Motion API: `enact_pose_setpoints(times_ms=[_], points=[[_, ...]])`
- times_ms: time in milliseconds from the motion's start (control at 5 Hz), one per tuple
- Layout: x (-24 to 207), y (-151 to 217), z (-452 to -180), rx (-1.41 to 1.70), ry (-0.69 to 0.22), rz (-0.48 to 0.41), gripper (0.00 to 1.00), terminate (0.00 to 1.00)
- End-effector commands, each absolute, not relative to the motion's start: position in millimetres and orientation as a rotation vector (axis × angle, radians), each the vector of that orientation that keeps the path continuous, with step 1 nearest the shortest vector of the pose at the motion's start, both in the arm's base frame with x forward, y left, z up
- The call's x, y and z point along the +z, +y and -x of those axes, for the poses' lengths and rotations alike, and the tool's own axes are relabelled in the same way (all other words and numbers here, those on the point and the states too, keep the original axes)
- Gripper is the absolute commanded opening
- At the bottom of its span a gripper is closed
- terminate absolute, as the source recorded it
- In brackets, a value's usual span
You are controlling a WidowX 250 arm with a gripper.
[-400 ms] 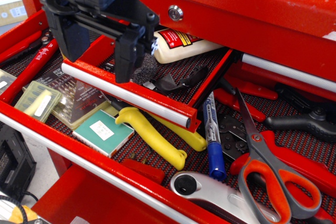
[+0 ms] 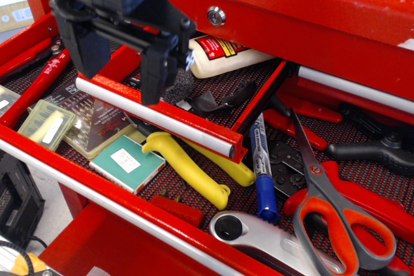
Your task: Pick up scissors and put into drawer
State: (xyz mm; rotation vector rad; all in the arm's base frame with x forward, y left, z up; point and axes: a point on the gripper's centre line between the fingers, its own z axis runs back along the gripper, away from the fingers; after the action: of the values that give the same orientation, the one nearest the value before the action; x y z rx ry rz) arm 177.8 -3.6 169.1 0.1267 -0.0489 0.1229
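1. End effector (image 2: 119, 63): fingers spread wide, nothing between them. It hangs over the left end of the narrow drawer (image 2: 213, 98), just above its silver bar handle (image 2: 155, 114).
2. Scissors (image 2: 330, 205): well off to the end effector's right and lower in frame, lying flat in the wider drawer (image 2: 388, 159) beneath. Blades point up-left, orange loops toward the camera. No contact, so the pick is not started.
3. The narrow drawer is pulled out, so the drop spot is open. It holds a white bottle (image 2: 223, 55) and a black item (image 2: 217, 100) to the end effector's right; a dark grey foam block lies in between.
4. Judgement: next, traverse right and down to the scissors. The blue marker (image 2: 262, 172) and red pliers (image 2: 362, 195) lie close beside them, so the handle end looks the cleaner grasp.
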Motion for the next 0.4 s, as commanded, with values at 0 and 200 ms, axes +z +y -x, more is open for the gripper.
enact_pose_setpoints(times_ms=[0, 200], points=[[181.0, -75.3, -227.8, 0.372, -0.051, -0.223, 1.0, 0.0], [170.4, -108.9, -243.4, 0.409, -0.045, -0.197, 1.0, 0.0]])
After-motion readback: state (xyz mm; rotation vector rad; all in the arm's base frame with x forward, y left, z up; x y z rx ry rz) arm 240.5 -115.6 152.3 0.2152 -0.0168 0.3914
